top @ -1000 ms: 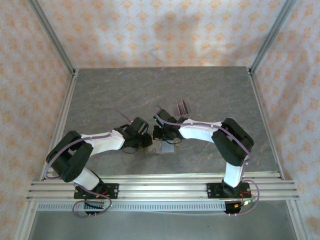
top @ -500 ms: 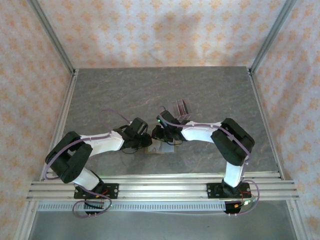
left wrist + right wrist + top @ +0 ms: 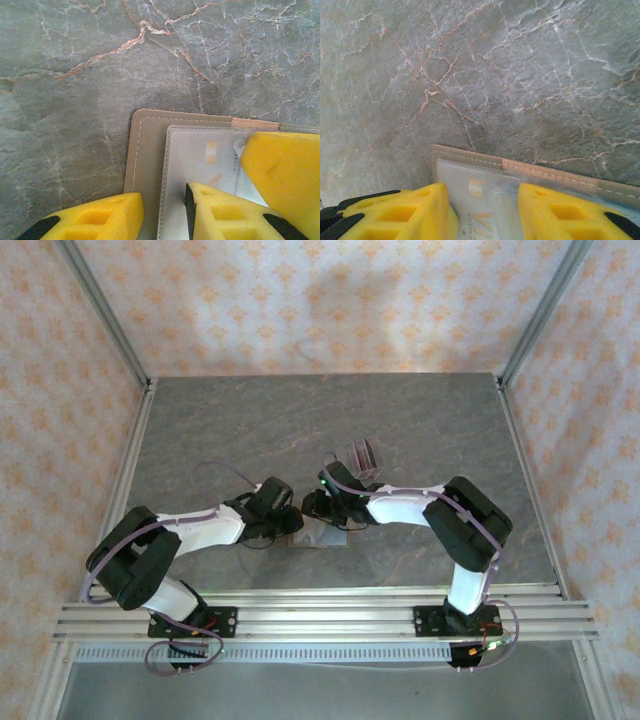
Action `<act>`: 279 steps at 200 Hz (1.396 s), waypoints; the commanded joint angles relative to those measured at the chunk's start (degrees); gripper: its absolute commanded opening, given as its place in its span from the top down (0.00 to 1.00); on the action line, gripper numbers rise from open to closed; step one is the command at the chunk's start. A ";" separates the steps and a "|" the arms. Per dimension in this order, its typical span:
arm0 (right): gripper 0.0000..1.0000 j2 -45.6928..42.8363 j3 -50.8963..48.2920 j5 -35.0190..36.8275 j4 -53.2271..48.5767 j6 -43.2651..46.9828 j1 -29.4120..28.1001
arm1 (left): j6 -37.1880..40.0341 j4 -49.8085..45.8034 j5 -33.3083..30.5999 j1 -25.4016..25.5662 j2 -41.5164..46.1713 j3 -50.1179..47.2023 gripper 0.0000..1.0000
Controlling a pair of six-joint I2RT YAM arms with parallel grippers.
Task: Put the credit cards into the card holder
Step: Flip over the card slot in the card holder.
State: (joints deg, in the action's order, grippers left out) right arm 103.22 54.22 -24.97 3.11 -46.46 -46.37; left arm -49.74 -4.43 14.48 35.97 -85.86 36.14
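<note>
The grey veined worktop (image 3: 220,430) carries everything, walled by patterned panels. The left arm (image 3: 200,530) and right arm (image 3: 410,508) reach inward and meet near the middle. Beyond them, apart from both, stands a clear slotted rack (image 3: 363,455); whether it holds anything is too small to tell.

The card holder (image 3: 147,160) lies open and flat under both wrists, with its tan border around a pale grey inside. The left pincer (image 3: 162,197) has its jaws spread across the holder's left edge, gripping nothing. The right pincer (image 3: 482,192) also has its jaws apart, over the holder's far side, and one of its fingers (image 3: 282,175) covers the holder's right part. Between them a credit card (image 3: 212,150), pale with an orange mark, sits under the clear sleeve.
</note>
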 commanded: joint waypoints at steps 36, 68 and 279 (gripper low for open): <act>0.55 -0.72 0.00 -5.09 14.62 -6.12 -1.97 | 1.57 -0.70 3.63 3.28 -5.99 -2.71 0.68; 0.54 -1.23 0.79 -4.73 14.45 -6.69 -2.40 | 0.30 1.41 3.74 5.07 -7.98 -2.34 0.72; 0.53 -0.19 5.15 -0.40 2.39 -0.42 -3.50 | -2.34 -16.79 -9.67 6.62 9.75 -2.06 0.61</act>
State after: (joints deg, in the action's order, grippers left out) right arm 103.22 57.78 -25.98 8.34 -49.04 -49.23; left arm -53.28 -18.96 5.45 42.76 -77.21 34.63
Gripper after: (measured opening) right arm 0.472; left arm 0.381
